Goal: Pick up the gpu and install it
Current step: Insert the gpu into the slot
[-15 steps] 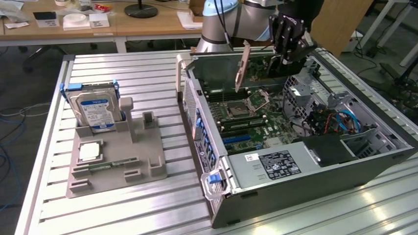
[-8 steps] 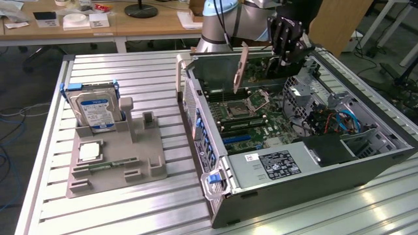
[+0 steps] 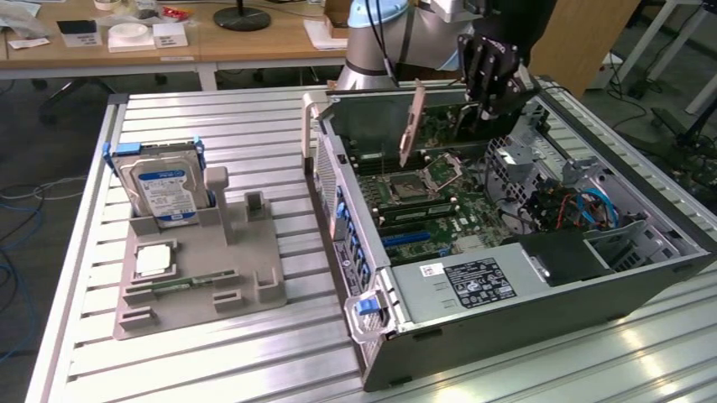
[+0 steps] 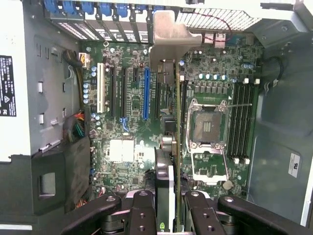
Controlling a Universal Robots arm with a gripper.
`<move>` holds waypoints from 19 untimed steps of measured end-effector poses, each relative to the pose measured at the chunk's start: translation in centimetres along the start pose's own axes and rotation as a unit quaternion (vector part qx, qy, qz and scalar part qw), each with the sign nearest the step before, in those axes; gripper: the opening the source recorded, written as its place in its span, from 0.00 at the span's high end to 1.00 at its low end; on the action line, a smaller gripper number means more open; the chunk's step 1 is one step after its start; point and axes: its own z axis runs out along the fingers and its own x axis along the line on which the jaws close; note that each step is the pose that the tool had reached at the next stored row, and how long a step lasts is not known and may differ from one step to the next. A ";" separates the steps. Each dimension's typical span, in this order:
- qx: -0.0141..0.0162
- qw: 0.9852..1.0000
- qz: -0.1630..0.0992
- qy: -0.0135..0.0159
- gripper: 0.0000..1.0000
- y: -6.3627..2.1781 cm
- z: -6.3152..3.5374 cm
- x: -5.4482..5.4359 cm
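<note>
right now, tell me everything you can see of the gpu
The gpu is a thin dark card with a black fan housing and a long tan metal bracket at one end. It is held on edge, clamped between the end effector's fingers, over the motherboard inside the open computer case. It looks unseated, beside the blue slot rather than in it. Only the fingers appear to touch it.

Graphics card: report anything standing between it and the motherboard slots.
Nothing visible. The graphics card, gripped by the end effector, hangs over the open case, with bare motherboard and its blue slot below.
</note>
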 end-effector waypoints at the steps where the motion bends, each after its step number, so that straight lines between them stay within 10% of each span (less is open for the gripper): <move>1: 0.000 1.000 0.000 0.000 0.72 0.16 0.04 0.0; 19: 0.000 1.000 0.000 0.000 0.72 1.72 1.00 1.0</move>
